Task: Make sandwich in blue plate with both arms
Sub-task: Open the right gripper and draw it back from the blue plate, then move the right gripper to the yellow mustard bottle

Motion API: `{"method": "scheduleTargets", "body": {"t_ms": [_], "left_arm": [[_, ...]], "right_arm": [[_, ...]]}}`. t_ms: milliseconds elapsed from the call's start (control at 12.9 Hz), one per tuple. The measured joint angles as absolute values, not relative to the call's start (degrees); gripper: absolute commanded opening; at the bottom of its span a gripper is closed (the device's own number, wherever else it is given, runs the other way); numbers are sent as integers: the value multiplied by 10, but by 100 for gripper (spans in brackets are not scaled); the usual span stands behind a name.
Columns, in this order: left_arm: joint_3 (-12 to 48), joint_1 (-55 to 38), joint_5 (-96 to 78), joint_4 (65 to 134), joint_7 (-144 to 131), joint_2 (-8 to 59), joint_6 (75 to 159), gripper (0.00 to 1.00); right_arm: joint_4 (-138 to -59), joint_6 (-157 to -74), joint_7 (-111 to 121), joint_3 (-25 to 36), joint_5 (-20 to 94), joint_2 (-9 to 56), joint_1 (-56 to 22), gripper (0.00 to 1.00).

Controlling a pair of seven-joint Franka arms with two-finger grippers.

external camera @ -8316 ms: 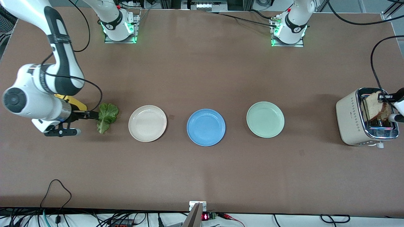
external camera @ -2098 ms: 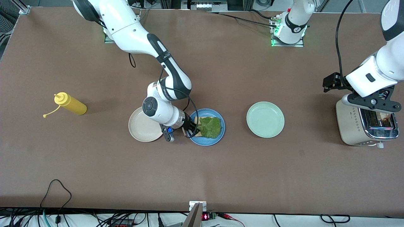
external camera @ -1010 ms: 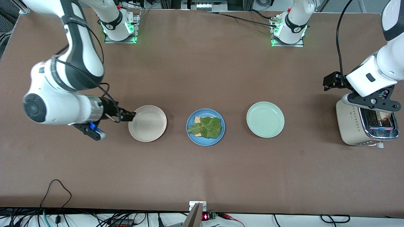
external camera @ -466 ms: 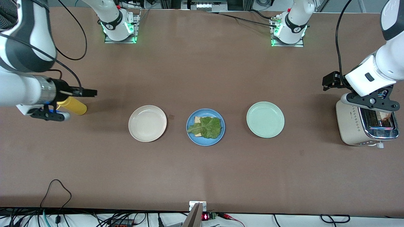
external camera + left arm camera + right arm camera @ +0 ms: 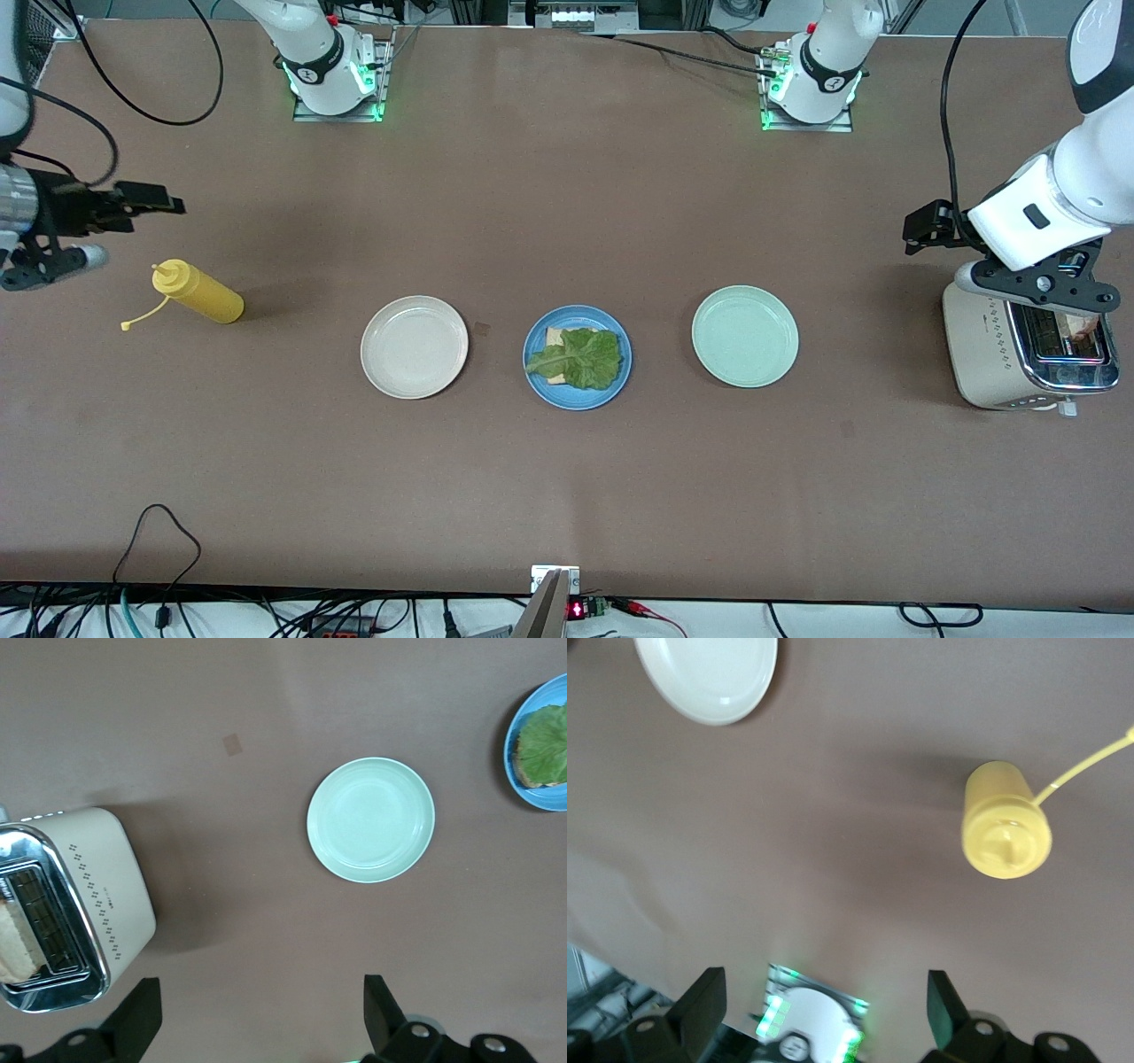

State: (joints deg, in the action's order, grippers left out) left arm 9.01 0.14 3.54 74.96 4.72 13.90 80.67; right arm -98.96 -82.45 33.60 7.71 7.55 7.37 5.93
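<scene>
From high across the table we face both arm bases. Our left wrist camera looks straight down, sharing the toaster (image 5: 62, 908), mint-green plate (image 5: 371, 819) and blue plate (image 5: 537, 796) with it. Our right wrist camera looks down on the mustard bottle (image 5: 1005, 821) and cream-white plate (image 5: 709, 673).

White arms (image 5: 1059, 199), black cables (image 5: 948, 106), black fingers (image 5: 142, 1014), green-lit bases (image 5: 337, 84).
</scene>
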Motion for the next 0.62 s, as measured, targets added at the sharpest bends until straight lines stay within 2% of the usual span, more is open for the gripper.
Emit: {"method": "scheduleTargets", "body": {"t_ms": [311, 622], "left_arm": [[90, 1, 33, 750, 47, 139, 806, 100], [90, 1, 33, 750, 47, 139, 806, 100]], "right_arm": [[-1020, -865, 636, 77, 76, 61, 156, 100], [-1038, -912, 845, 77, 130, 76, 202, 100]]}}
